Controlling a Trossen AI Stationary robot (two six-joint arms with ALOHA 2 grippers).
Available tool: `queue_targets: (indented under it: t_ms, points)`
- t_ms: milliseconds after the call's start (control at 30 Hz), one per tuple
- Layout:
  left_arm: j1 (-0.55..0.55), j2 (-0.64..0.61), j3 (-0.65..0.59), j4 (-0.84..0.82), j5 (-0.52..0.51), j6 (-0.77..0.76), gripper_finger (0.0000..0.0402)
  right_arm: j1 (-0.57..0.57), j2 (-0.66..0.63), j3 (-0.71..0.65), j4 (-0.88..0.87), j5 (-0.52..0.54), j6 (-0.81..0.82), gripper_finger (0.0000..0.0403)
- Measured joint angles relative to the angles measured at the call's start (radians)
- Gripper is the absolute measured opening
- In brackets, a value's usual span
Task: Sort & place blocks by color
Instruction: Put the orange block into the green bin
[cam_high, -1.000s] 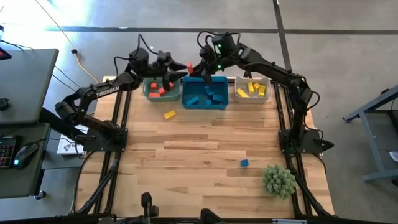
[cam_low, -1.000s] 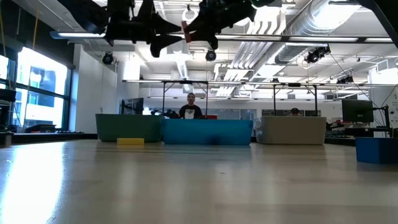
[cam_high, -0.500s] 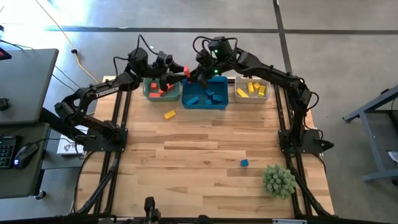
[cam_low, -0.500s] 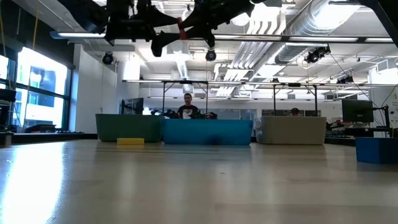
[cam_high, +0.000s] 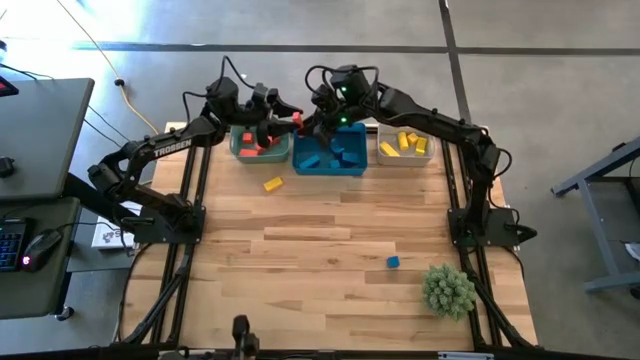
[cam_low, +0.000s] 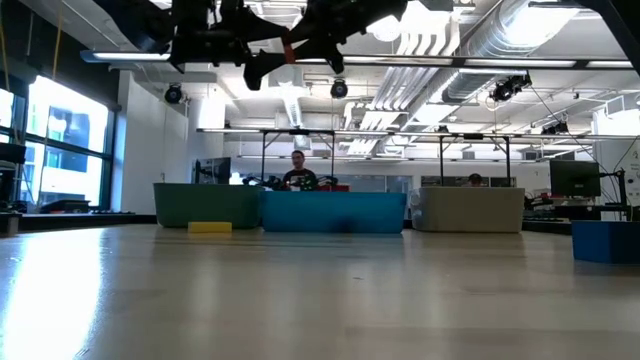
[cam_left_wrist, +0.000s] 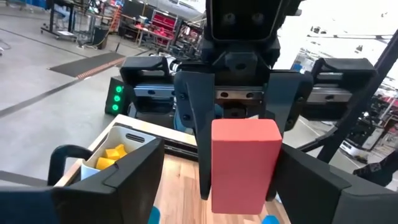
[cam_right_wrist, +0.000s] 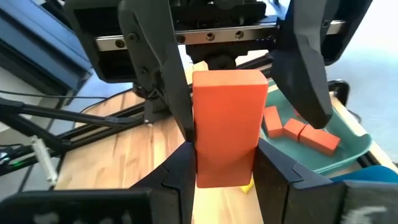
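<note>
Two hands are meeting above the far bins: the right hand (cam_high: 303, 122) is pinching a red block (cam_high: 297, 119) between closed fingers, while the left hand (cam_high: 283, 113) is spreading wide around that same block, apparently not touching it. One yellow block (cam_high: 272, 184) and one blue block (cam_high: 393, 262) are lying on the wooden desk (cam_high: 320, 250). Beyond, a person (cam_low: 297, 172) is standing in the workshop.

One camera looks straight down on the whole table (cam_high: 330, 240). One sits low, looking flat across it into the room. Both wrist cameras face each other, very close, sharing the same red block (cam_left_wrist: 244, 163).
</note>
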Motion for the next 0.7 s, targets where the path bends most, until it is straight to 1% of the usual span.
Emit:
queue_targets:
  t_ms: [133,233,367,600,700]
  points:
    - [-0.012,0.0,0.0,0.0,-0.005,0.003,0.0266,0.012,0.0,0.0,0.001,0.027,0.003,0.0103]
    - [-0.023,0.0,0.0,0.0,-0.011,0.031,0.025,0.014,0.0,0.0,-0.002,0.026,0.037,0.0103]
    - [-0.039,0.0,0.0,0.0,-0.023,0.074,0.0207,0.018,0.0,0.0,-0.004,0.046,0.041,0.0103]
    - [-0.04,0.0,0.0,-0.007,-0.014,0.078,0.0107,0.018,0.0,-0.001,-0.011,0.045,0.044,0.0104]
    - [-0.033,0.0,0.0,-0.007,-0.002,0.078,0.0106,0.019,0.0,-0.001,-0.011,0.045,0.045,0.0104]
